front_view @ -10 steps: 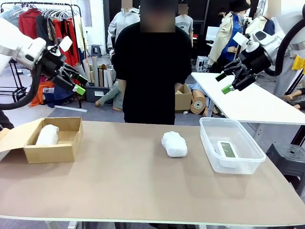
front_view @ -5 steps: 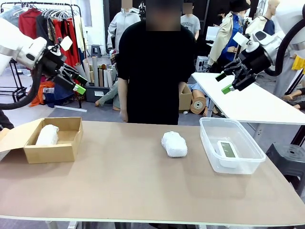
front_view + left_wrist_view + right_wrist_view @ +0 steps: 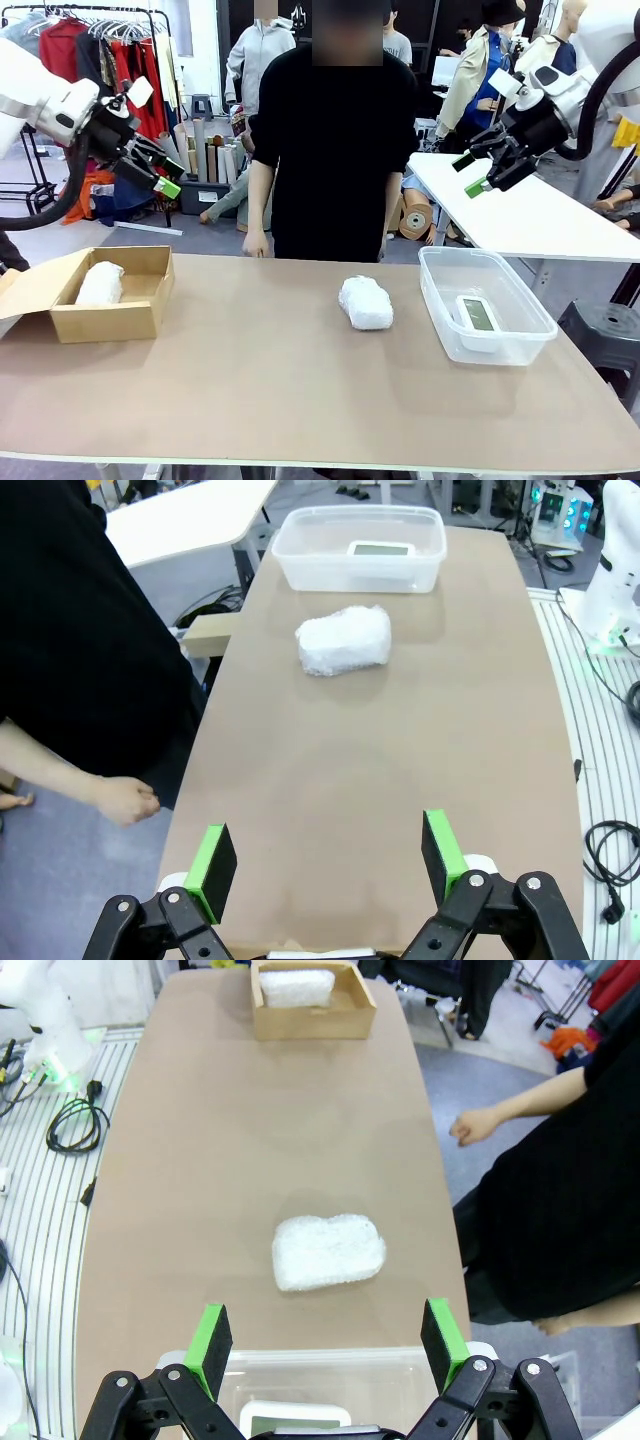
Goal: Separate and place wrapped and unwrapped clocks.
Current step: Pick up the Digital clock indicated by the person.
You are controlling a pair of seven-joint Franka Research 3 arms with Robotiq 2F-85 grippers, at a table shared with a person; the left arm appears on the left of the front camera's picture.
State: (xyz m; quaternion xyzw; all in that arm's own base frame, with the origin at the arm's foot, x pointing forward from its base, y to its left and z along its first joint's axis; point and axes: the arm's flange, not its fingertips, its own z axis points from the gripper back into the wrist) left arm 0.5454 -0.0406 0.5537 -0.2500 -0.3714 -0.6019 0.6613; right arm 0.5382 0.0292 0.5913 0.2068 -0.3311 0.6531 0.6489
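Note:
A white wrapped clock [image 3: 365,302] lies on the brown table, right of the middle; the same wrapped clock [image 3: 343,641] [image 3: 328,1251] appears in both wrist views. Another wrapped clock [image 3: 100,283] [image 3: 296,987] rests inside the cardboard box [image 3: 125,318] at the left. The bare white clock [image 3: 479,315] [image 3: 378,549] with a grey screen lies in the clear tub [image 3: 530,340]. My left gripper [image 3: 162,168] [image 3: 330,858] hangs open, high above the box. My right gripper [image 3: 470,172] [image 3: 326,1336] is open too, held high above the tub.
A person in black stands at the table's far edge with a hand [image 3: 255,243] [image 3: 125,800] hanging near it. A white table [image 3: 530,215] stands behind at the right. Clothes racks and other people fill the background.
The person has shifted a little to the right and nearer the table. Both arms and all the clocks have stayed where they were.

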